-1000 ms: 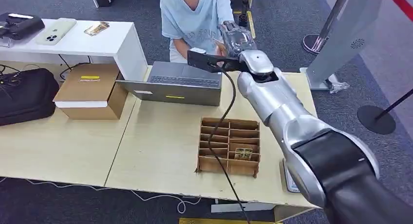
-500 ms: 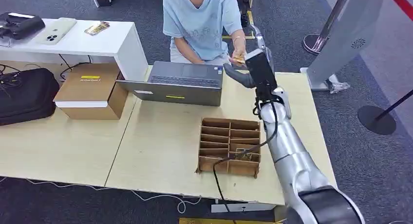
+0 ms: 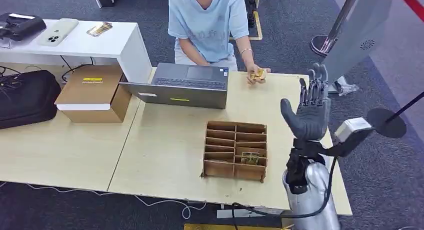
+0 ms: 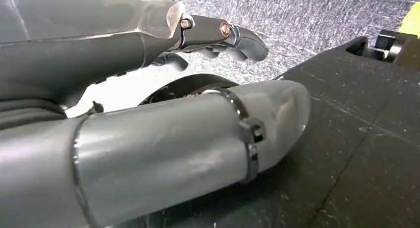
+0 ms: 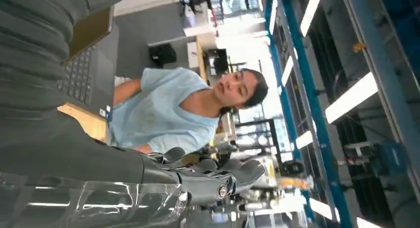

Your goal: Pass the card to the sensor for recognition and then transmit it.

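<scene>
- In the head view my right hand is standing upright over the table's right end, palm showing, fingers straight and spread, holding nothing; the right wrist view is looking along those fingers at the person in the pale blue top behind the laptop.
- My left hand is appearing in the left wrist view, thumb thick in front and darker fingers reaching above it, slightly apart and gripping nothing.
- The card is sitting in the person's hand at the table's far edge, just right of the laptop; it is looking small and yellowish-gold, its print too small to tell.
- The head view is also showing a cardboard divider tray near my right hand, with something printed lying in one front compartment.
</scene>
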Robot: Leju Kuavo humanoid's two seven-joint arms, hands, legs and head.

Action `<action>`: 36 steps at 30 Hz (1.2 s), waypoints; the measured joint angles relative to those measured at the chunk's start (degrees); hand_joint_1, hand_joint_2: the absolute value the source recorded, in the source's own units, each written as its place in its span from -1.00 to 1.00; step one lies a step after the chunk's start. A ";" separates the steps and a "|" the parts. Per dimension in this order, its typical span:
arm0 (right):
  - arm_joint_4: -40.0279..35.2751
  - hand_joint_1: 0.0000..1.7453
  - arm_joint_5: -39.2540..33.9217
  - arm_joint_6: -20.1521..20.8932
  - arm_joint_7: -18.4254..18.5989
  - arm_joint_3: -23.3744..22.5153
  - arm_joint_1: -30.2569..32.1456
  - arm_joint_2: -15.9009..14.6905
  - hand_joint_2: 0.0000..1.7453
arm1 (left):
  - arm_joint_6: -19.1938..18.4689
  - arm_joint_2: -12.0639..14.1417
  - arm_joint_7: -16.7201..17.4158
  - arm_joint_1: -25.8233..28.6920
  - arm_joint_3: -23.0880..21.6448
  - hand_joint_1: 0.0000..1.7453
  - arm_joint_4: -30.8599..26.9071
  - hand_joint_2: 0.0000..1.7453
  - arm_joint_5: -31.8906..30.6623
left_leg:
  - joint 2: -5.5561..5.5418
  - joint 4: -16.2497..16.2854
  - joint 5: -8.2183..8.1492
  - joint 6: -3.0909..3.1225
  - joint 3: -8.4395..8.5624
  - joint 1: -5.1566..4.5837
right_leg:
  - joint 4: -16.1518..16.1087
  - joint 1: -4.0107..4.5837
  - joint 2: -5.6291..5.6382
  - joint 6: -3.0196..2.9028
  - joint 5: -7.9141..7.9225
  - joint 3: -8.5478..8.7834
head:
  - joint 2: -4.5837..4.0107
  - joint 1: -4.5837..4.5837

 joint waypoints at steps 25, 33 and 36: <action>-9.71 -1.00 50.65 -30.69 12.10 -1.03 16.05 3.81 1.00 | 1.84 -0.17 2.03 0.88 1.51 -1.00 0.00 -1.00 0.48 | 0.00 -0.02 0.00 0.00 -0.01 0.00 | 0.00 0.00 0.00 0.03 -0.03 0.00 | 0.00 -0.02; -11.46 -1.00 75.24 -13.27 31.96 0.91 19.11 2.67 1.00 | 0.70 -0.20 2.21 0.87 1.51 -1.00 0.00 -1.00 -0.59 | 0.00 -0.02 -0.01 0.00 -0.02 0.00 | 0.00 -0.01 -0.01 0.05 -0.05 0.00 | 0.00 0.00; -11.77 -1.00 82.07 -8.64 37.64 1.81 20.18 2.08 1.00 | 0.37 -0.20 2.30 0.87 1.51 -1.00 0.00 -1.00 -1.09 | 0.00 -0.03 -0.01 0.00 -0.02 -0.01 | 0.00 -0.01 0.00 0.06 -0.05 0.00 | 0.00 -0.02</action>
